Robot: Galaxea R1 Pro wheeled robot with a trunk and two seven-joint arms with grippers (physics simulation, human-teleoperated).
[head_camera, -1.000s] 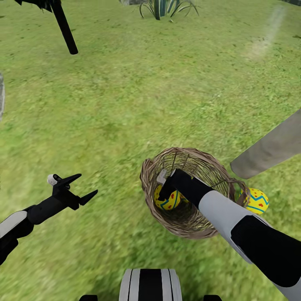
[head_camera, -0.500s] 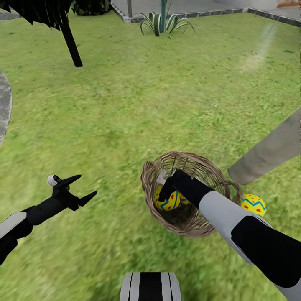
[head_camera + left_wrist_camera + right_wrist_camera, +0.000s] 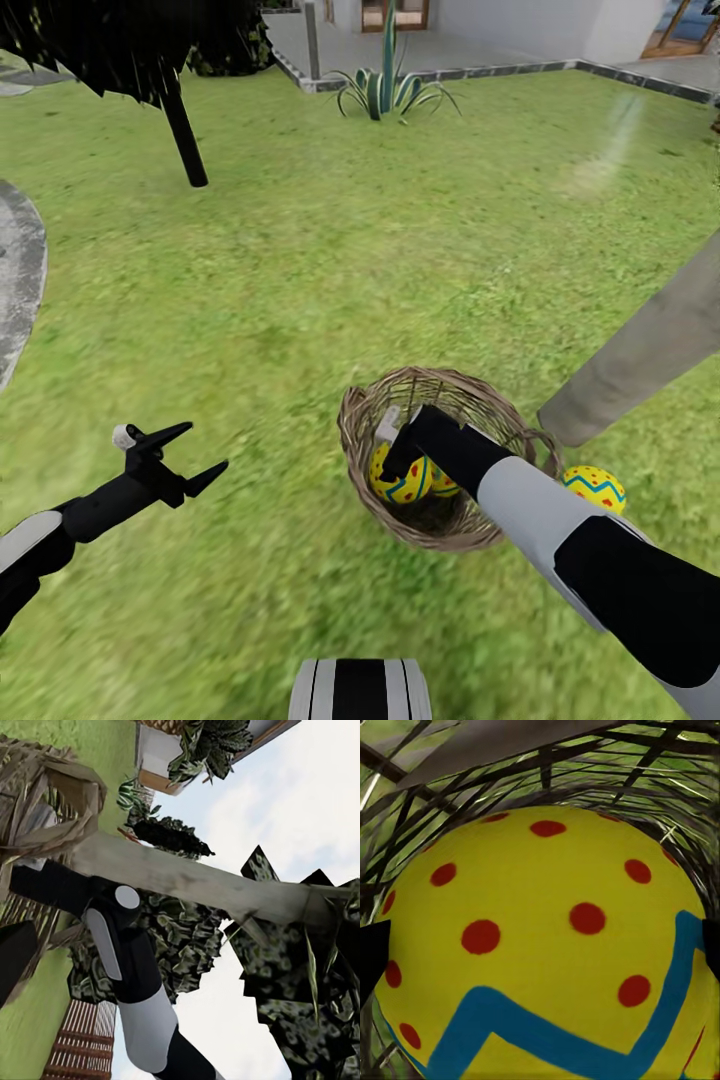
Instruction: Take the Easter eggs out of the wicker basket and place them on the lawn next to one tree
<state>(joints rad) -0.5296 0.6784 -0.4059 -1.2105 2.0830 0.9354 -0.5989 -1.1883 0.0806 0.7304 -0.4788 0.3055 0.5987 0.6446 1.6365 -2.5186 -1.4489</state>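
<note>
While dotted, the egg [image 3: 547, 945] bears no writing.

I can read no text, label, brand, number or sign anywhere in my camera views.

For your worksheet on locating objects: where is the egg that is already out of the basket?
In the head view the egg lies on the lawn at the right, just outside the basket, beside the foot of the pale trunk.
</note>
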